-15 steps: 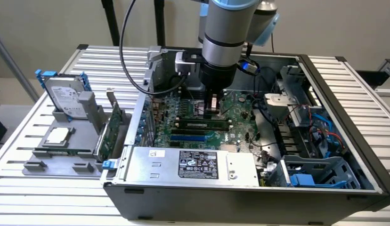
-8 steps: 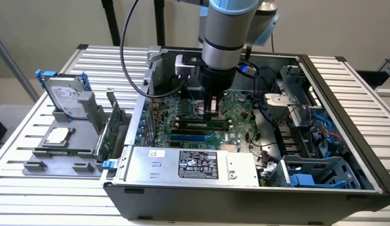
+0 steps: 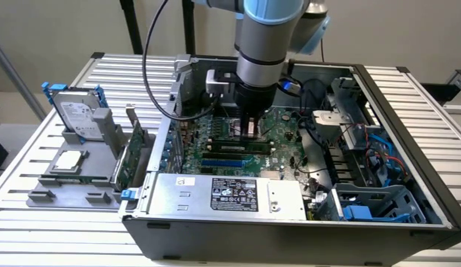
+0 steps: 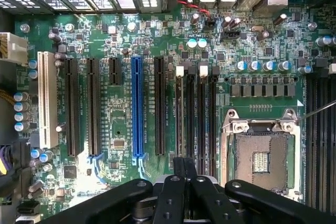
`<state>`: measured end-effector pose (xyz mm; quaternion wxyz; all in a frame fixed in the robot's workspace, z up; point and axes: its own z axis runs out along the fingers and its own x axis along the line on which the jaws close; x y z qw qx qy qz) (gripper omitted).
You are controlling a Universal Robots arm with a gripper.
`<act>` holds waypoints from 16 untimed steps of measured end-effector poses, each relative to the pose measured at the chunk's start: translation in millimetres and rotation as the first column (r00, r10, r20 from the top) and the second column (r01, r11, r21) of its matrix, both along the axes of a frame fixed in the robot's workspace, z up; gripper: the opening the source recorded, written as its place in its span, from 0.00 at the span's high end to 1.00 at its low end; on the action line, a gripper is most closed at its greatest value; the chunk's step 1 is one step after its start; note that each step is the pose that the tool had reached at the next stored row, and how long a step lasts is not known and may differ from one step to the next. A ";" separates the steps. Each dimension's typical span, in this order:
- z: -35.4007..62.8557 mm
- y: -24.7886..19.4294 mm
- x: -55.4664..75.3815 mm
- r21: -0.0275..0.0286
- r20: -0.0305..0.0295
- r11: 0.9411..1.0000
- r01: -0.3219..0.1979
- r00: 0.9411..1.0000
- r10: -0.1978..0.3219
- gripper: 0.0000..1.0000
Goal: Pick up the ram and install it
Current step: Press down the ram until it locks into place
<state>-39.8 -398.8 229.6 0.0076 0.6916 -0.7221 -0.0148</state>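
- While the arm stands upright over the open computer case (image 3: pixel 408 167), its tool (image 3: pixel 249 130) hangs low inside, just above the green motherboard (image 3: pixel 279 125).
- Seen from the wrist view, the tool (image 4: pixel 184 169) has its two dark fingertips (image 4: pixel 178 167) drawn together with no real gap between them. Nothing can be made out in their grip.
- Those fingertips sit over one end of the bank of black memory slots (image 4: pixel 202 111), beside the empty processor socket (image 4: pixel 260 156).
- The ram (image 3: pixel 238 147) shows in the exterior view as a long, narrow green strip with dark chips. It lies along the memory slots just in front of the tool and below it; it appears to sit in a slot, though the angle is too poor to be sure that it is fully seated.
- A blue expansion slot (image 4: pixel 137 108) and a white one (image 4: pixel 47 100) run parallel to the memory slots, further across the board.
- Outside the case, toward the exterior view's left, a grey parts holder (image 3: pixel 74 178) rests on the slatted table (image 3: pixel 37 133). It carries a hard drive (image 3: pixel 76 115) standing on edge, a processor chip (image 3: pixel 68 160) lying flat, and a taller green card (image 3: pixel 130 156) upright at the side nearest the case.
- The power supply (image 3: pixel 230 194) with its black label fills the near edge of the case.
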 end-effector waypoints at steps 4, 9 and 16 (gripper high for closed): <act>-5.1 0.0 -1.0 0.000 0.006 1.000 0.000 1.000 0.000 1.00; 6.9 0.2 -0.9 0.001 0.007 1.000 0.000 1.000 0.000 1.00; 22.5 0.2 -1.0 0.001 0.007 1.000 0.000 1.000 0.000 1.00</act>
